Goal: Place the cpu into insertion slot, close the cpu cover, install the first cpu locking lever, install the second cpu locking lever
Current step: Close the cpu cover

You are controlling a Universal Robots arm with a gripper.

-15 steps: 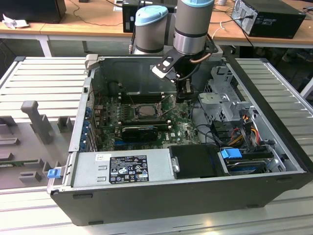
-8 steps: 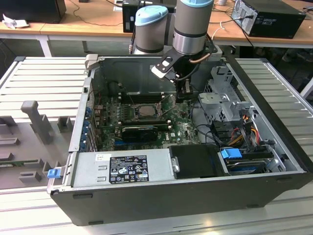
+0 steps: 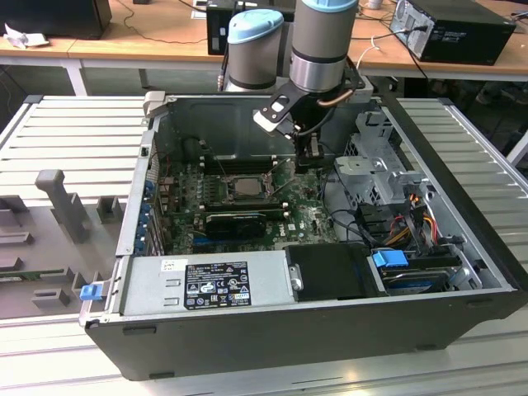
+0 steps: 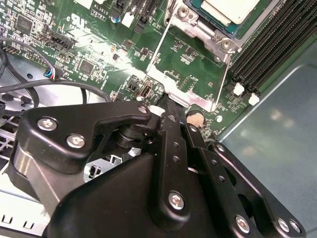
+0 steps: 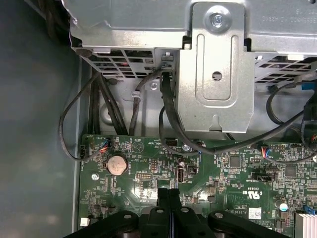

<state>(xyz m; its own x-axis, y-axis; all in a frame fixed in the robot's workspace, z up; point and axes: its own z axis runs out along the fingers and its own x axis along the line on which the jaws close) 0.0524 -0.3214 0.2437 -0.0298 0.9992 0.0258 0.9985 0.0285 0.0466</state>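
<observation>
The cpu [image 4: 230, 9] lies pale and flat in the insertion slot [image 4: 208, 30] on the green board; in the exterior view the cpu [image 3: 244, 186] sits mid-board. The cpu cover [image 4: 179, 92], a thin silvery frame, stands swung open from the slot, with the board visible through its window. My gripper [image 4: 168, 106] is shut, its black fingertips right at the cover's free end edge, nothing held between them. In the first wrist view the gripper [image 5: 169, 194] hangs low over the board. In the exterior view the gripper [image 3: 309, 155] hovers to the slot's right.
Black memory slots [image 4: 277, 39] run beside the socket. A coin battery [image 5: 117, 164], black cables [image 5: 166, 114] and a metal drive cage [image 5: 213, 64] lie close to the fingers. The power supply [image 3: 206, 285] and the case walls [image 3: 140, 190] bound the board.
</observation>
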